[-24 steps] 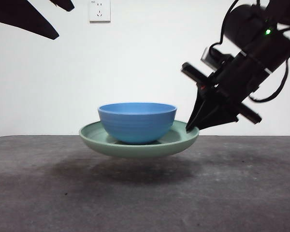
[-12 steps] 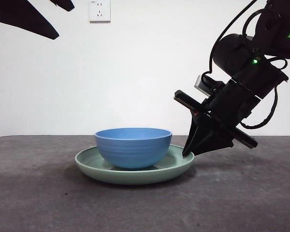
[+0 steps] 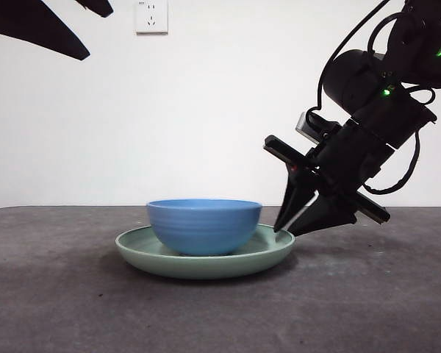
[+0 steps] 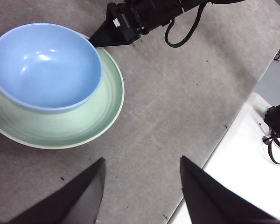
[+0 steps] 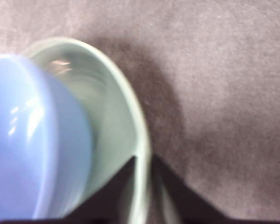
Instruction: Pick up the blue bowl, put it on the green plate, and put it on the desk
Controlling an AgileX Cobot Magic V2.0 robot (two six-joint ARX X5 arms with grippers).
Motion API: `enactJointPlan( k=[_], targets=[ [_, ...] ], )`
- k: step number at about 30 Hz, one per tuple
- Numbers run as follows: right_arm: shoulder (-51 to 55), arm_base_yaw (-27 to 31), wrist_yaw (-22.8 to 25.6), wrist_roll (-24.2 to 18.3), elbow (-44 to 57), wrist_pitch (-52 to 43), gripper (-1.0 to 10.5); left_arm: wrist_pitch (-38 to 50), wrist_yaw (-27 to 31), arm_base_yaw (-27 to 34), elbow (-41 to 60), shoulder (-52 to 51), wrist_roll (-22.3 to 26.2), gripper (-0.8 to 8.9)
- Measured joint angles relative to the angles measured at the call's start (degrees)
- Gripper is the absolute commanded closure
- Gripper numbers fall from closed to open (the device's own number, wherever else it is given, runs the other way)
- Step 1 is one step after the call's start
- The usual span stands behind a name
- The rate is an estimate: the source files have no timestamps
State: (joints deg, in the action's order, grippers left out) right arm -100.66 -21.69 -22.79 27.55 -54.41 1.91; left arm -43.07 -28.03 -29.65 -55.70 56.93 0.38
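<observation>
Bright, even light; right wrist view blurred, soft shadow beside the green plate.

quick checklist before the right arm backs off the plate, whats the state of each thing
1. Plate down on the desk: ok, no gap shows under it in the front view.
2. Bowl seated on the plate, upright: ok.
3. Right pincer released from the rim: not ok, its jaws are parted but straddle the rim, one either side.
4. Jaws clear of the rim: not ok, the right wrist view shows the rim still between them.
5. Left pincer out of the way: ok, open, above bare desk beside the plate.
</observation>
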Motion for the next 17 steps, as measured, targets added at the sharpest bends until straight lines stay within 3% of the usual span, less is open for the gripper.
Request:
enactJointPlan(
  k=[11,17],
  targets=[
    [5.6,0.0,3.5,0.3,-0.1,4.8,7.6,0.0,0.0,0.0,0.0,0.0,0.0,5.56],
    [16.6,0.0,3.6,-4.1,-0.1,11.8,7.6,0.0,0.0,0.0,0.0,0.0,0.0,5.55]
  ],
)
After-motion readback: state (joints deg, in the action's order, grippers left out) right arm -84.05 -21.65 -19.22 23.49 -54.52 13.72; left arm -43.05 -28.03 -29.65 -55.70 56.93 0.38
